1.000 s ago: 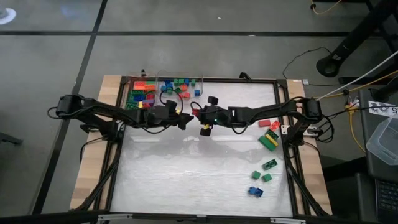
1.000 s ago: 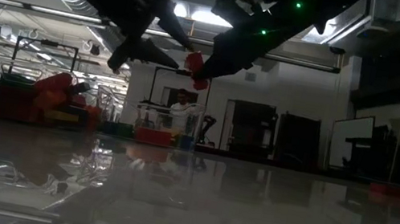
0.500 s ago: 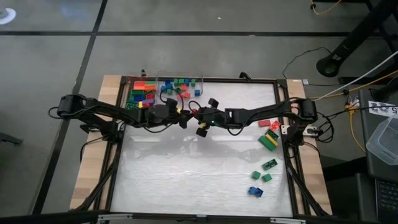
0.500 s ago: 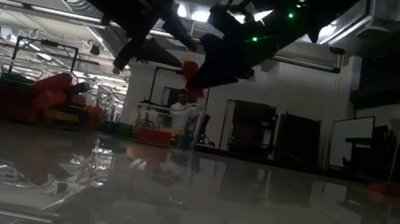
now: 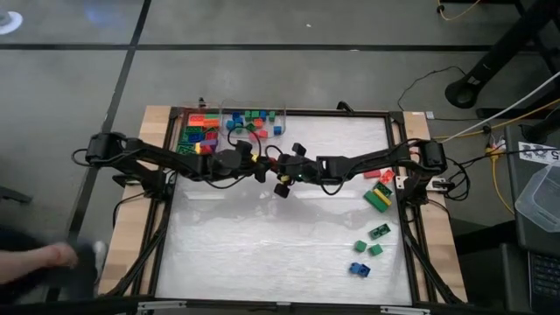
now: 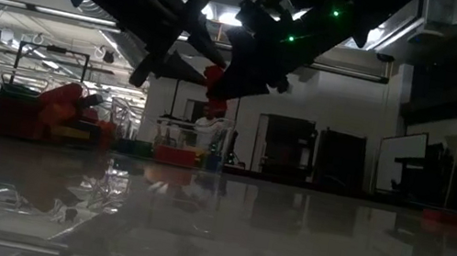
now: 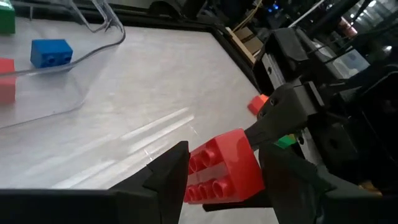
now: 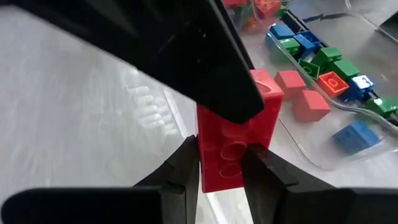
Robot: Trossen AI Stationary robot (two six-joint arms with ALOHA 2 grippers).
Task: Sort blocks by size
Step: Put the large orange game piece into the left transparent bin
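Both arms meet above the bench (image 5: 280, 245) a little toward twelve o'clock of its middle, with a long red brick (image 7: 222, 167) between them and lifted clear of the surface. The right end effector (image 8: 219, 167) is clenched on one end of the brick, its fingers pressing both sides. The left end effector (image 7: 224, 177) straddles the other end with its fingers just beside the brick; whether they press it I cannot tell. At eleven o'clock sit clear trays (image 5: 254, 119) of sorted blocks (image 5: 203, 133). Loose green, red and blue blocks (image 5: 378, 197) lie from three to five o'clock, well apart from the arms. A person's hand (image 5: 54, 255) shows at eight o'clock, off the bench.
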